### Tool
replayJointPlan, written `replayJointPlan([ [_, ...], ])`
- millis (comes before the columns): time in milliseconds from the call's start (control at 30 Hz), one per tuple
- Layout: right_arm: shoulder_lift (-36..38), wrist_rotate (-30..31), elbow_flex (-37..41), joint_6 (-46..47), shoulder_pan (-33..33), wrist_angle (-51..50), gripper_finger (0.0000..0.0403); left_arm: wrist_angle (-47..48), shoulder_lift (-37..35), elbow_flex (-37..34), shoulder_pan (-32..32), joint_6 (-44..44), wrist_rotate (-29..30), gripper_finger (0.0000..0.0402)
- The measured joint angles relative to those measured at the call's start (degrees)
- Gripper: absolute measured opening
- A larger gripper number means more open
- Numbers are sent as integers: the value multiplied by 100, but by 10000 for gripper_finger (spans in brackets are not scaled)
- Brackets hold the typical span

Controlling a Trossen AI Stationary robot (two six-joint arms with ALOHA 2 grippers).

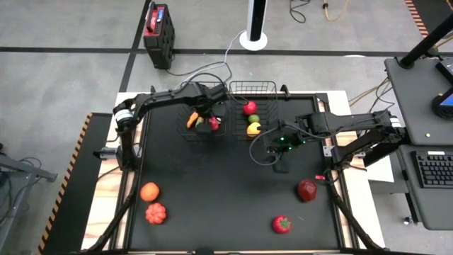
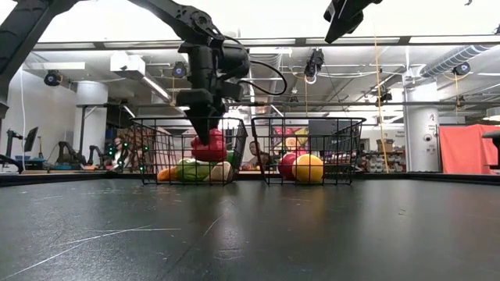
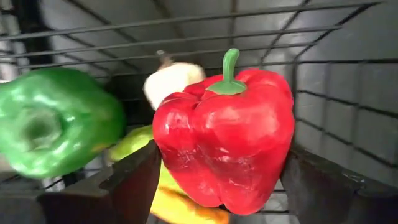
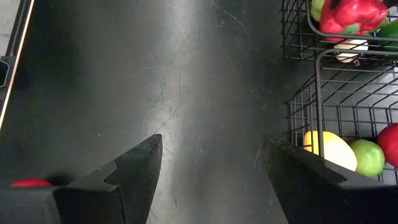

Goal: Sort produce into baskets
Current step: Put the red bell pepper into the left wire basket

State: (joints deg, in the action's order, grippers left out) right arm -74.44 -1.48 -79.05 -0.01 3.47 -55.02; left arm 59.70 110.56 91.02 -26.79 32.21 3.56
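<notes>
Two black wire baskets stand side by side at the table's far edge. My left gripper (image 1: 212,120) points down into the left basket (image 1: 205,136), its fingers either side of a red pepper (image 3: 224,137). That pepper lies on top of a green pepper (image 3: 50,118), a garlic (image 3: 171,78) and yellow and orange pieces. The right basket (image 1: 255,83) holds a red apple (image 1: 250,108), a green fruit (image 1: 253,118) and a lemon (image 1: 253,129). My right gripper (image 1: 279,145) hangs open above the table, in front of the right basket, with nothing between its fingers. My left gripper comes at the red pepper from above, one finger (image 3: 134,180) beside each flank of it. The pepper rests on the pile in the basket (image 2: 209,148), stem up. Whether the fingers touch its sides I cannot tell.
Loose produce lies on the black table: an orange (image 1: 149,191) and a ribbed red-orange piece (image 1: 156,212) near left, a dark red apple (image 1: 306,190) and a red tomato (image 1: 282,224) near right. The middle of the table (image 1: 226,184) is bare.
</notes>
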Motion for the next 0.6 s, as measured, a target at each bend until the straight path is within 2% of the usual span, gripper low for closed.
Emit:
replayJointPlan([
  [133,-2,-2,0,0,-1,-1,265,-17,0,0,12,19,351,289],
  [600,-2,-2,0,0,1,2,265,-17,0,0,12,-122,264,289],
])
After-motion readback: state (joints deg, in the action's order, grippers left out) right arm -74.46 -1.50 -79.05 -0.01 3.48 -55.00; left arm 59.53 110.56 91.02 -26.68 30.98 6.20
